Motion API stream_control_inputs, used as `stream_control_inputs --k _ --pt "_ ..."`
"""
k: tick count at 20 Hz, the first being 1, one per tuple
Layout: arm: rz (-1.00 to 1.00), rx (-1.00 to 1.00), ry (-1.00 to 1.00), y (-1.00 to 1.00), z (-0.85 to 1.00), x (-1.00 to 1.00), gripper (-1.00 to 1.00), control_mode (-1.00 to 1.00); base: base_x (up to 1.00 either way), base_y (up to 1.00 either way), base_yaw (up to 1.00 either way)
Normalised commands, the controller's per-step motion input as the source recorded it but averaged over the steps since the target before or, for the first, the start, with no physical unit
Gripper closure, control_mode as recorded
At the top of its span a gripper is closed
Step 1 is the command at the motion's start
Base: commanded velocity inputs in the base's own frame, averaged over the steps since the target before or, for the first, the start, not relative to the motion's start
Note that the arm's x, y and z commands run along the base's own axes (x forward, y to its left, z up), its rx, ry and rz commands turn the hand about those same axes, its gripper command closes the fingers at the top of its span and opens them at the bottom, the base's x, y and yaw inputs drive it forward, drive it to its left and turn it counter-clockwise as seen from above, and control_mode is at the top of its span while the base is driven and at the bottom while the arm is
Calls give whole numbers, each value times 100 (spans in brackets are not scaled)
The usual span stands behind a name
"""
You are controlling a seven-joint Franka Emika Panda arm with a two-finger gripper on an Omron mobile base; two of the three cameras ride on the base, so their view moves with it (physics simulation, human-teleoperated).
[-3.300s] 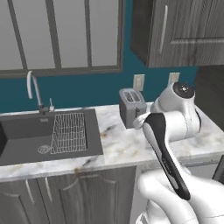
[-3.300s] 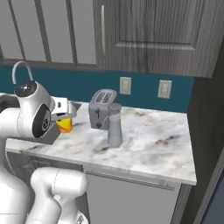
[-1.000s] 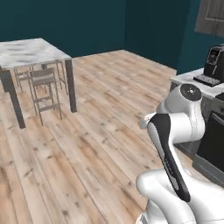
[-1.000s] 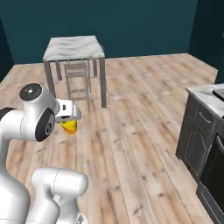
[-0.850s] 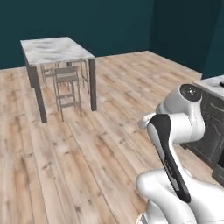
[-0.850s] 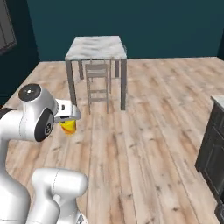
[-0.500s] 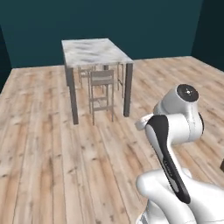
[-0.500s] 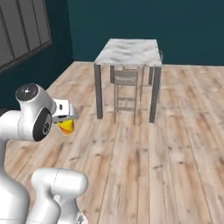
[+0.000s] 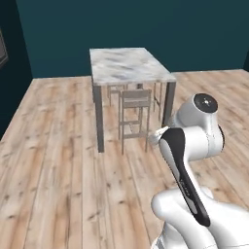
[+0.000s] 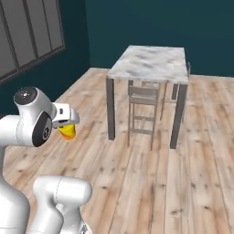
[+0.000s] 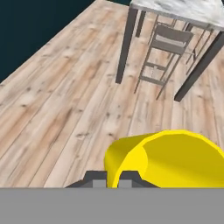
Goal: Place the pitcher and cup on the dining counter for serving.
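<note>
We hold the cup (image 11: 168,157) pinched in our pincer (image 11: 113,178), above the wooden floor (image 10: 151,183). The dining counter (image 10: 151,61) stands ahead, with stools (image 10: 142,114) beneath it.

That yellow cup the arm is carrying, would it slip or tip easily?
The cup looks smooth and glossy, so it may slip somewhat in the gripper. It seems small and rigid, probably light. On the dining counter, its short shape should stand fairly steady.
</note>
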Motion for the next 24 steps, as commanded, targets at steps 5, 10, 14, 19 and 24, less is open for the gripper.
stream_control_inputs --k 5,10,14,19,24 --pt "0 0 0 0 0 0 100 100 100 9 3" --pt "0 0 0 0 0 0 100 100 100 29 -1" --pt "0 0 0 0 0 0 100 100 100 54 -13" --pt "0 0 0 0 0 0 100 100 100 81 -26" --pt "0 0 0 0 0 0 100 100 100 62 -35"
